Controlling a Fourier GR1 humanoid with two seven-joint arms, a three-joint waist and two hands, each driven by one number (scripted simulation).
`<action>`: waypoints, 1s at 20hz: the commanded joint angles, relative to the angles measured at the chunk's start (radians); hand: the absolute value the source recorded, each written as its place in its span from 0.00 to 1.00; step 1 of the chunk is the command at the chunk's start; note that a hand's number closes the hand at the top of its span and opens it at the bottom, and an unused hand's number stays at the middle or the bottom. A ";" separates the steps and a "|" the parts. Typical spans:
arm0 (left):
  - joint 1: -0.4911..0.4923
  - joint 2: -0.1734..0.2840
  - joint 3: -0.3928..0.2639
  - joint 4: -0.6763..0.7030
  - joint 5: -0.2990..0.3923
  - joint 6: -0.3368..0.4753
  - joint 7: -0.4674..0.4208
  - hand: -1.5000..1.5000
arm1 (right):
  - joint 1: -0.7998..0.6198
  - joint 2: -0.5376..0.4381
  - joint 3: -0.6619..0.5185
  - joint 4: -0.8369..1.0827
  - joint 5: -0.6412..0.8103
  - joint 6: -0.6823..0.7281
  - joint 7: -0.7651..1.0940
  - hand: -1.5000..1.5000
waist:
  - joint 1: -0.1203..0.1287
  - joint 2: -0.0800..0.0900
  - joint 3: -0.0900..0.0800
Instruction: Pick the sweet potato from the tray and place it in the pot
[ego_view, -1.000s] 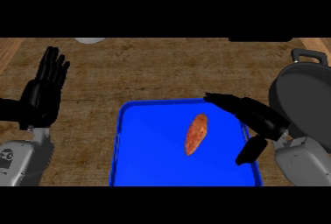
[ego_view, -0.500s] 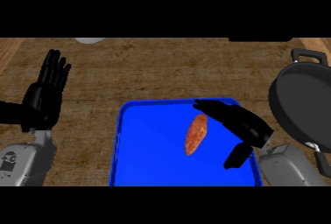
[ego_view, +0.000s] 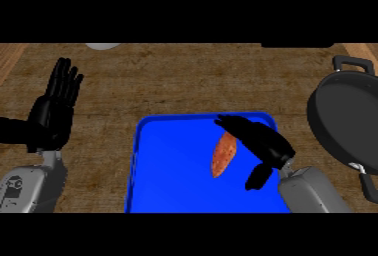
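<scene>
A slim orange sweet potato (ego_view: 224, 155) lies on a bright blue rectangular tray (ego_view: 170, 180). The right hand (ego_view: 258, 141), fingers extended, sits just right of it. The potato may roll away. A dark round pot (ego_view: 347, 125) stands right of the tray; the left hand (ego_view: 52, 110) rests open.

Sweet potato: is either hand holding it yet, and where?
Not held. The sweet potato lies on the blue tray; the right hand is beside it, fingers straight. The left hand rests open.
</scene>
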 joint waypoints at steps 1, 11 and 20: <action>0.058 -0.007 0.028 -0.077 0.000 -0.020 0.012 0.50 | 0.030 0.035 -0.011 0.015 0.051 -0.013 -0.008 0.00 | 0.001 -0.001 0.000; 0.000 -0.035 0.013 -0.028 -0.043 -0.025 0.035 0.50 | -0.021 0.161 0.019 0.322 0.159 -0.190 -0.152 0.00 | 0.005 0.001 0.000; 0.010 -0.031 0.035 -0.018 -0.045 -0.044 0.022 0.50 | -0.065 0.199 0.070 0.340 0.229 -0.241 -0.276 1.00 | 0.006 0.001 0.000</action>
